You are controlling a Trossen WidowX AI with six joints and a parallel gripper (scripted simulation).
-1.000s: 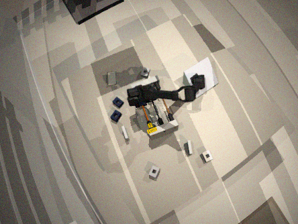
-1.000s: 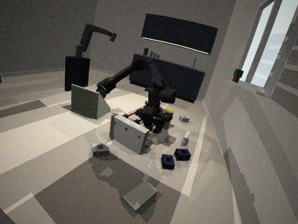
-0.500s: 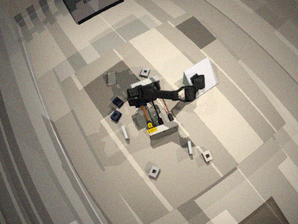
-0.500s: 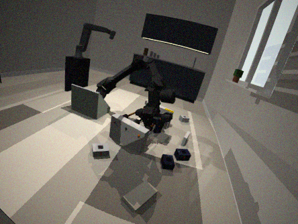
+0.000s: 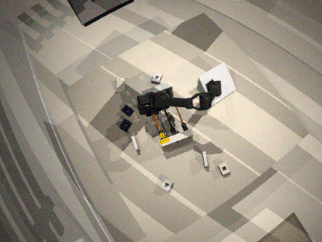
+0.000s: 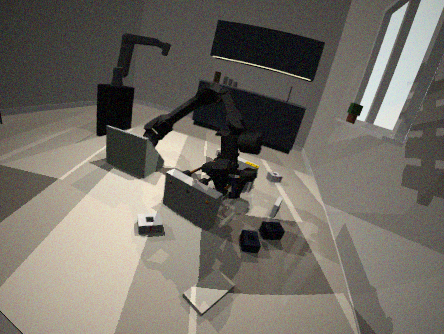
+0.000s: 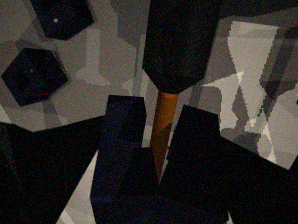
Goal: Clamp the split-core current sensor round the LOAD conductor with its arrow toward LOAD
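Note:
The dark blue split-core sensor (image 7: 117, 150) fills the space between the fingers of my gripper (image 7: 158, 130) (image 6: 234, 188), which is shut on it. The sensor's two upright jaws stand apart, one on each side of the orange conductor (image 7: 165, 117) (image 5: 157, 122), with a gap still showing at their tips. The conductor runs down between them from a thick black sleeve. A yellow marker (image 5: 164, 140) (image 6: 251, 164) sits at the conductor's end on the white-topped terminal block; its lettering is too small to read. The sensor's arrow cannot be seen. In the top view the arm hides the fingers.
A black conductor (image 5: 169, 119) and an orange-brown one (image 5: 180, 114) run beside it. End panels (image 6: 189, 200) (image 5: 178, 142) bound the conductors. Two dark blue blocks (image 5: 127, 110) (image 5: 125, 124) lie nearby. White blocks (image 5: 224, 169) (image 5: 167, 185) and a slanted panel (image 6: 127, 152) stand around.

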